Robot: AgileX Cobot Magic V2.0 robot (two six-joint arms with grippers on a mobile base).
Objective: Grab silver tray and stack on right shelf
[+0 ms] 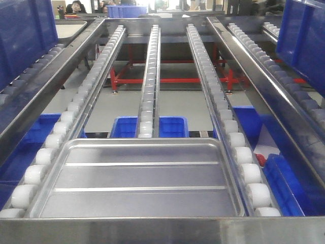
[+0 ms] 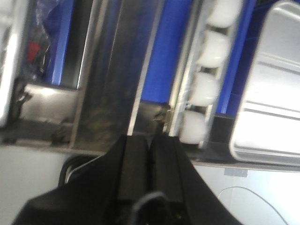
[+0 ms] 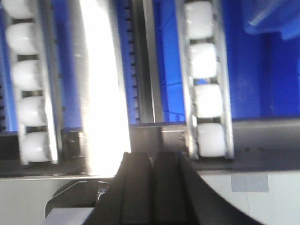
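The silver tray [image 1: 142, 178], shiny with two long ridges, lies flat on the white rollers of the middle rack section, close behind the front lip [image 1: 162, 231]. Its left end also shows in the left wrist view as the tray [image 2: 272, 93]. The right shelf [image 1: 297, 99] is the roller section right of it, past a sloping steel rail. My left gripper [image 2: 150, 138] is shut and empty at the front lip, left of the tray. My right gripper [image 3: 152, 157] is shut and empty at the lip, between two roller lanes [image 3: 206, 93]. Neither gripper shows in the front view.
Blue bins [image 1: 172, 126] sit below the rack. A large blue crate [image 1: 302, 35] rests on the right section, and another blue crate [image 1: 25, 30] on the left section. Sloping steel rails [image 1: 254, 76] divide the sections. People stand far behind.
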